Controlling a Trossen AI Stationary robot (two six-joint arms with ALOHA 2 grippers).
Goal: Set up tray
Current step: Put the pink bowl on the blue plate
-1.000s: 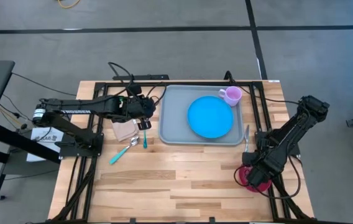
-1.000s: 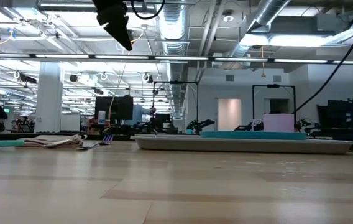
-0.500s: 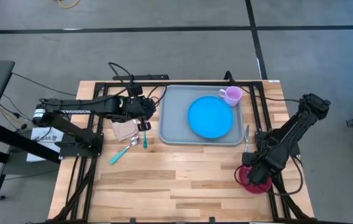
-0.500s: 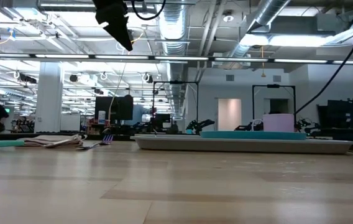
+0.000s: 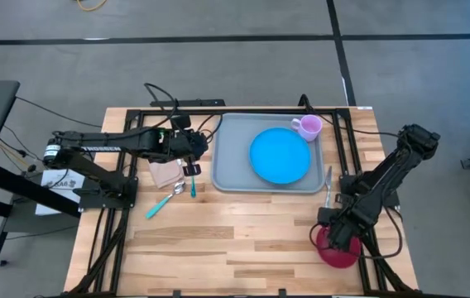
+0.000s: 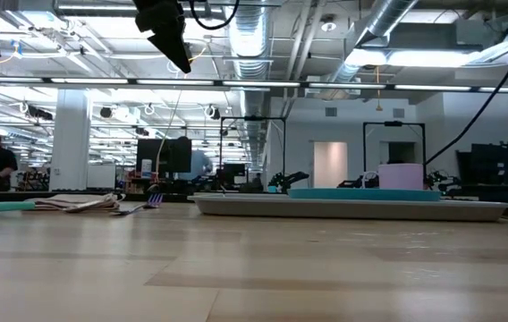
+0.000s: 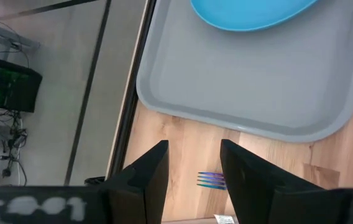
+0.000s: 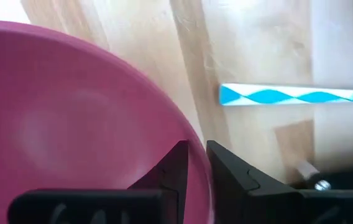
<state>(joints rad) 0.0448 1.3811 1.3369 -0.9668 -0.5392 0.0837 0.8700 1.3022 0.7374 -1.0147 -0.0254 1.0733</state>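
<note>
My dark right gripper [image 8: 192, 163] pinches a pink bowl [image 5: 337, 246]. The tray [image 5: 233, 157] is grey-blue, its plate [image 5: 280, 156] bright blue, its mug [image 5: 307, 127] pale pink. A teal-handled spoon [image 5: 165, 201] lies on light wood.

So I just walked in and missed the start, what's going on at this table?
A two-armed robot is setting up a flat grey-blue plastic tray, which already holds a round bright-blue plate and a pale pink mug. The right gripper pinches the rim of a dark pink bowl near the table's front right corner. The left gripper hovers open just left of the tray, above a fork lying beside a teal-handled spoon.
</note>
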